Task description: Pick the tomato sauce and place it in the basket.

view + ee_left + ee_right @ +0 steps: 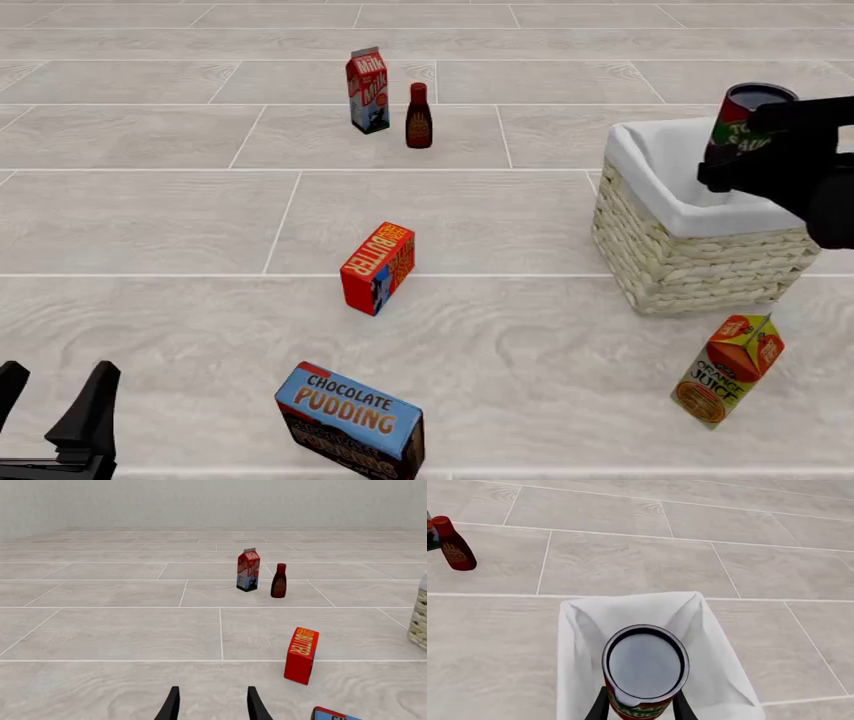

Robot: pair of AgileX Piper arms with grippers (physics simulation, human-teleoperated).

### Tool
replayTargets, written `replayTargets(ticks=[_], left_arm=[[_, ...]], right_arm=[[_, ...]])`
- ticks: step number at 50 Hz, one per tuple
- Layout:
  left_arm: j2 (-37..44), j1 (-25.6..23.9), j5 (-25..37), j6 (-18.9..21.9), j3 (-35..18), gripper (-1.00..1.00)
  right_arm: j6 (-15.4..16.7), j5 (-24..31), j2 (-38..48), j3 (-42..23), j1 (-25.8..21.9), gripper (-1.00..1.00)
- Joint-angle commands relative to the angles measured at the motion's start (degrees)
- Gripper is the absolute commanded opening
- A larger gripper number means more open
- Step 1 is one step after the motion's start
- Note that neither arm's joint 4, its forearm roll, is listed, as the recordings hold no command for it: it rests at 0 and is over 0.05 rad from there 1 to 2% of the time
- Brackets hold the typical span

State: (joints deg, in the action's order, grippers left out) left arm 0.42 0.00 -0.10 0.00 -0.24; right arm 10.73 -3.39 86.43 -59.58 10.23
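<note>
The tomato sauce [742, 122] is a small can with a red and green label, held in the air above the basket [694, 250]. My right gripper [750, 140] is shut on it. In the right wrist view the can's pale top [645, 664] faces the camera, with the basket's white lining [580, 645] spread below it and the fingers [602, 705] on both sides of the can. My left gripper [54, 420] rests open and empty at the near left; its two black fingers [171, 706] show low in the left wrist view.
A milk carton [367, 90] and a dark red-brown bottle [418, 116] stand at the back. A red butter box [378, 267] stands mid-floor, a chocolate pudding box [351, 420] lies near the front, and an orange juice carton [727, 370] leans in front of the basket.
</note>
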Motion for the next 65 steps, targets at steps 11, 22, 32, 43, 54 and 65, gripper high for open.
replayTargets(ticks=[11, 22, 32, 43, 54, 65], left_arm=[[0.0, 0.0, 0.0, 0.0, 0.0, 1.0], [0.0, 0.0, 0.0, 0.0, 0.0, 1.0], [0.0, 0.0, 0.0, 0.0, 0.0, 1.0], [0.0, 0.0, 0.0, 0.0, 0.0, 1.0], [0.0, 0.0, 0.0, 0.0, 0.0, 1.0], [0.0, 0.0, 0.0, 0.0, 0.0, 1.0]], right_arm=[[-1.0, -0.2, 1.7, -1.3, 0.1, -1.0], [-1.8, 0.6, 2.6, -2.6, 0.0, -1.0], [-1.8, 0.7, 2.3, -2.6, -0.2, -1.0], [-3.5, 1.2, 2.6, -2.7, -0.2, 1.0], [-4.4, 1.5, 2.5, -2.6, -0.1, 1.0], [-4.8, 1.6, 2.5, -2.7, -0.2, 1.0]])
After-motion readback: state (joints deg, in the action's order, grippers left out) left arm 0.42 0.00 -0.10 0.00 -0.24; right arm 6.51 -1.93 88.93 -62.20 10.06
